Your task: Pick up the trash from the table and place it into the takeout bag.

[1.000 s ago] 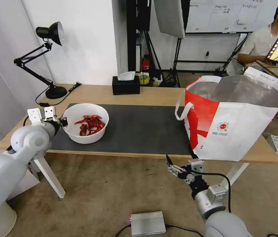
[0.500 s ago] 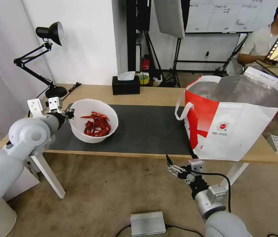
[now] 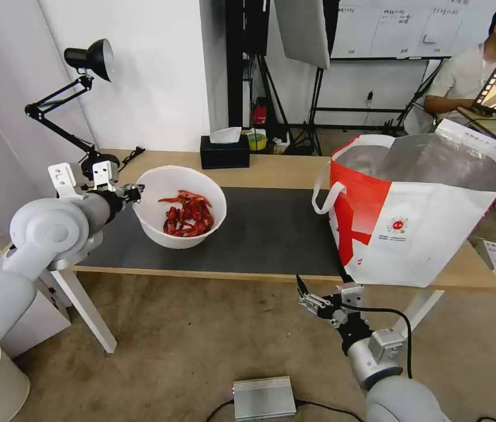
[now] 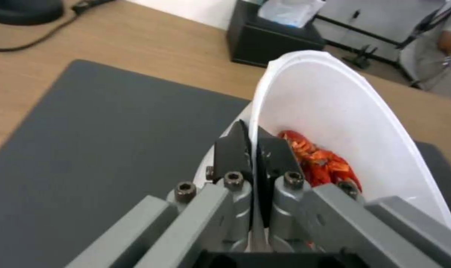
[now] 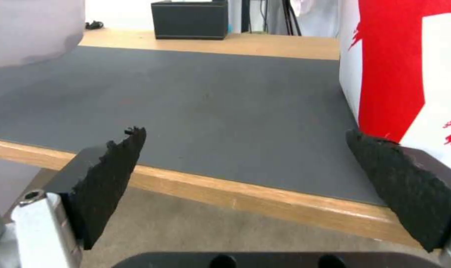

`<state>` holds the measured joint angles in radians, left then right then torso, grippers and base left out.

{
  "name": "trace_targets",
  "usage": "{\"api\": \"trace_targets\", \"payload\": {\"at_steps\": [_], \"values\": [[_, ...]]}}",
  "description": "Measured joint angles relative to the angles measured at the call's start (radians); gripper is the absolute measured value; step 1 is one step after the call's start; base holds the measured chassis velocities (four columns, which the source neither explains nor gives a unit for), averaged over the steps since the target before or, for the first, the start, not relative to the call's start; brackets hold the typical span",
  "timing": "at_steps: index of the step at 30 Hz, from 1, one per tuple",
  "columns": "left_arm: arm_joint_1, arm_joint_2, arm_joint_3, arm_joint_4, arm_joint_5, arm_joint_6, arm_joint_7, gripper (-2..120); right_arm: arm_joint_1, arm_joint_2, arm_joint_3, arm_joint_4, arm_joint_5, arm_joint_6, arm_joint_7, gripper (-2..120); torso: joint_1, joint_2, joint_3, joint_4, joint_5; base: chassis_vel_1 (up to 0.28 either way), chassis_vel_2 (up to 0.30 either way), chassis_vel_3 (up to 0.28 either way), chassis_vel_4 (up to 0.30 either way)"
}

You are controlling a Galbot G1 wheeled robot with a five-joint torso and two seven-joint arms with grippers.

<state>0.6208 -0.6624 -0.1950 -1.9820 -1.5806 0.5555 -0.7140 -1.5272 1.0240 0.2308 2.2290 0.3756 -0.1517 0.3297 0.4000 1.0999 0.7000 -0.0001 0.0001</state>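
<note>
So the left gripper (image 4: 251, 149) is pinched tight on the near rim of the white bowl (image 3: 180, 206), one finger inside the wall and one outside, and the bowl is up off the dark grey mat (image 3: 260, 228) with the red shells (image 3: 189, 214) piled at the bottom. It looks tilted a bit away from the gripper, so if I were doing this carry I'd keep the rim level and go slow, because a one-sided rim pinch on a thin plastic wall lets the bowl swing and flex, and any jerk could flick shells out onto the mat. The takeout bag (image 3: 418, 223) is well off to the gripper's right, standing open with the foil lining showing, so the bowl has to clear the near edge of the bag mouth before it goes down; I'd come in high and only let go once it's inside. The right gripper (image 5: 245, 163) is parked low in front of the table (image 3: 271, 170) edge, fingers spread wide with nothing between them, just below the bag's near corner. Further out from the left gripper, past the bowl, there's a black tissue box (image 3: 224, 151) at the back of the table and a black desk lamp (image 3: 78, 99) behind the arm. Floor is bare and brownish, with a small silver box (image 3: 264, 397) down by the robot.
</note>
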Motion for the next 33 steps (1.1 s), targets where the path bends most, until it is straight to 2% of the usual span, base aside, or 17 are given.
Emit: {"api": "trace_targets", "payload": {"at_steps": [7, 19, 33], "values": [[-0.016, -0.047, 0.003, -0.018, -0.07, -0.005, -0.036, 0, 0.0, 0.0, 0.0, 0.0, 0.0, 0.0, 0.0, 100, 0.0, 0.0, 0.0, 0.0, 0.0, 0.0, 0.0, 0.0, 0.0], [-0.029, -0.089, 0.007, -0.027, -0.127, -0.034, -0.046, 0, 0.0, 0.0, 0.0, 0.0, 0.0, 0.0, 0.0, 100, 0.0, 0.0, 0.0, 0.0001, -0.0002, 0.0, 0.0, 0.0, 0.0], [-0.105, -0.135, 0.019, -0.017, -0.283, -0.05, -0.086, 0, 0.0, 0.0, 0.0, 0.0, 0.0, 0.0, 0.0, 100, 0.0, 0.0, 0.0, 0.0001, 0.0, 0.0, 0.0, 0.0, 0.0]]}}
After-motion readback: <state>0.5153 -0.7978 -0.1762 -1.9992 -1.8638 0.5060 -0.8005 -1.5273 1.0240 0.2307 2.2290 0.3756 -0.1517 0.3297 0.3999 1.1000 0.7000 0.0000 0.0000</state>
